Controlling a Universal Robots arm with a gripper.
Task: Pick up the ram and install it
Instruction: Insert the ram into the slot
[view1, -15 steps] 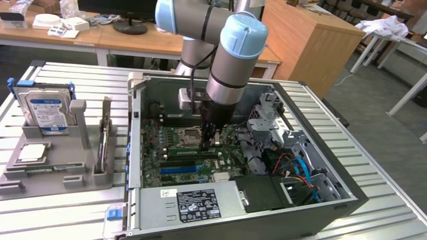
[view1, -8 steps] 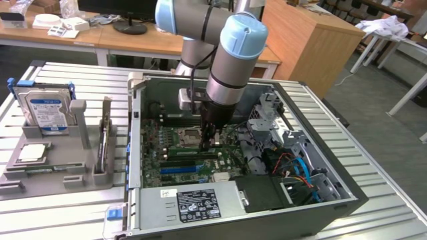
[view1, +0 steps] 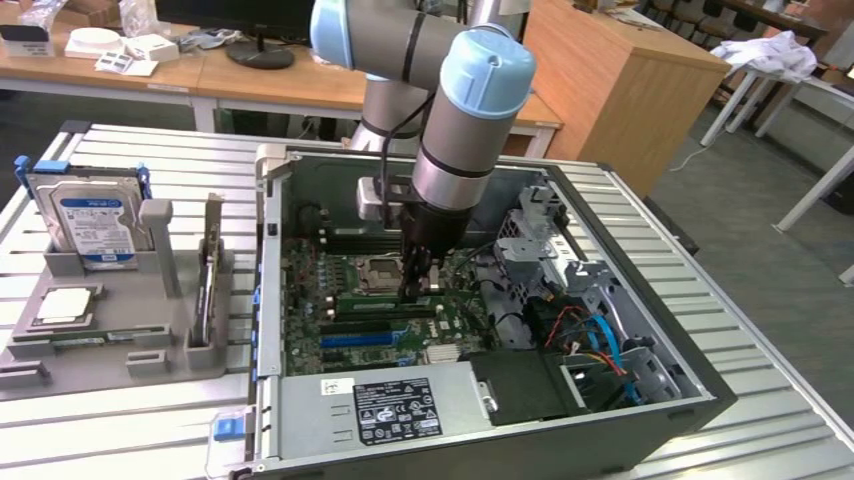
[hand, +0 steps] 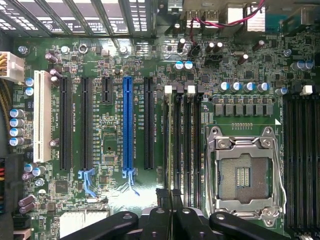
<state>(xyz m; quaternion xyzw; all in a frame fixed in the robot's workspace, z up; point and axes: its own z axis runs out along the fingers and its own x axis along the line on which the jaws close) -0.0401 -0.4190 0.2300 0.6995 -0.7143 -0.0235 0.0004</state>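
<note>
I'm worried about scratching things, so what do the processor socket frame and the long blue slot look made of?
The socket frame looks like bare polished metal: silvery, with bright reflections along its edges. The blue slot looks like moulded plastic: even matte colour, no glints, though that is only by look.

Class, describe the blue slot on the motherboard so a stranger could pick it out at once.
Look inside the open computer case at the green motherboard. Among its long parallel slots, the blue slot stands between black slots. It is the only long slot coloured blue.
</note>
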